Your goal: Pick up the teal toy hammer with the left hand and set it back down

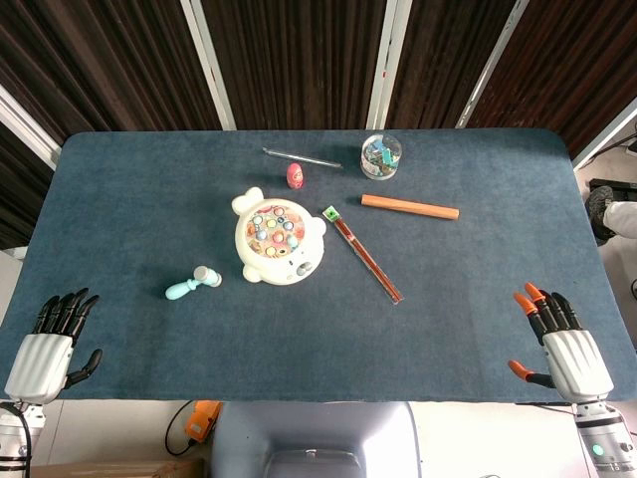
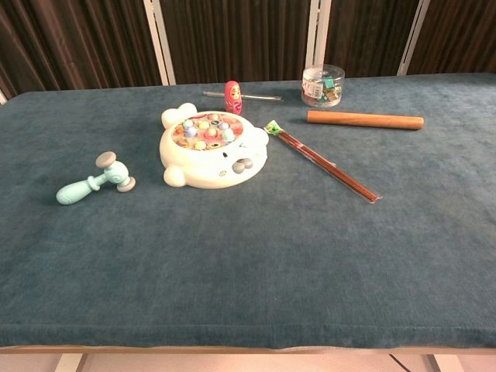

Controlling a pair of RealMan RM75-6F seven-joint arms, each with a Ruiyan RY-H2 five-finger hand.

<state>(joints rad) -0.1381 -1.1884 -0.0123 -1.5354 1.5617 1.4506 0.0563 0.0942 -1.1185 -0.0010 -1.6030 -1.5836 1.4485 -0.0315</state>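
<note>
The teal toy hammer (image 1: 192, 284) (image 2: 95, 180) lies on the blue table left of the white game, its grey head toward the game and its handle pointing left. My left hand (image 1: 50, 347) hovers over the table's front left corner, open with fingers apart, well short of the hammer and holding nothing. At the front right corner my right hand (image 1: 560, 342), with orange fingertips, is open too and holds nothing. Neither hand shows in the chest view.
A white bear-shaped whack-a-mole game (image 1: 278, 237) (image 2: 211, 149) sits at centre. Behind it stand a small red doll (image 1: 295, 175), a thin metal rod (image 1: 302, 157) and a clear jar of clips (image 1: 381, 155). A wooden dowel (image 1: 409, 206) and packaged chopsticks (image 1: 363, 254) lie to the right.
</note>
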